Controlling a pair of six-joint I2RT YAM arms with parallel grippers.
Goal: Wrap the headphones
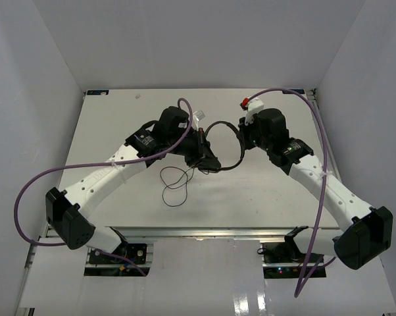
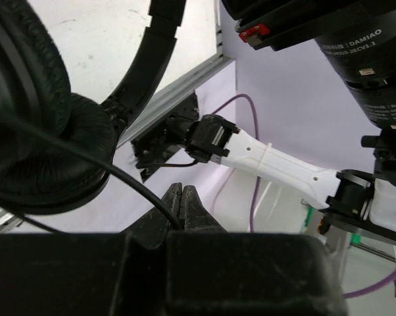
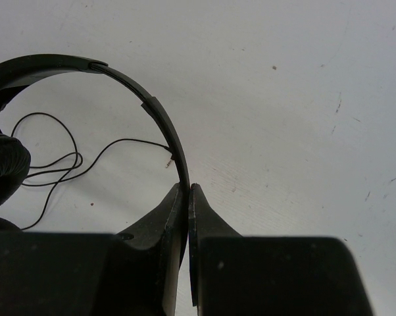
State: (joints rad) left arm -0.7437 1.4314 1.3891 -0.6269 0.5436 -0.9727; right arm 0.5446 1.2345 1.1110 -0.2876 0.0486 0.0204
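Headphones [image 1: 236, 162] held over table [image 1: 283, 191] centre: right gripper [image 3: 188, 191] clamped on headband [image 3: 155, 112], left gripper [image 2: 183, 191] pinching cord [image 2: 129, 179]; rest of cord lies loose at headphones' 7 o'clock, wrapping barely begun

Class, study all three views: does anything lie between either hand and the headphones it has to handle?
Nothing visible does. Both hands are on the headphones: the right hand is shut on the headband, and the left hand is shut on the thin cord.

arms [image 1: 109, 172]: white links, black joints | cables [image 1: 17, 207]: purple | motor label [image 2: 356, 33]: DAMIAO
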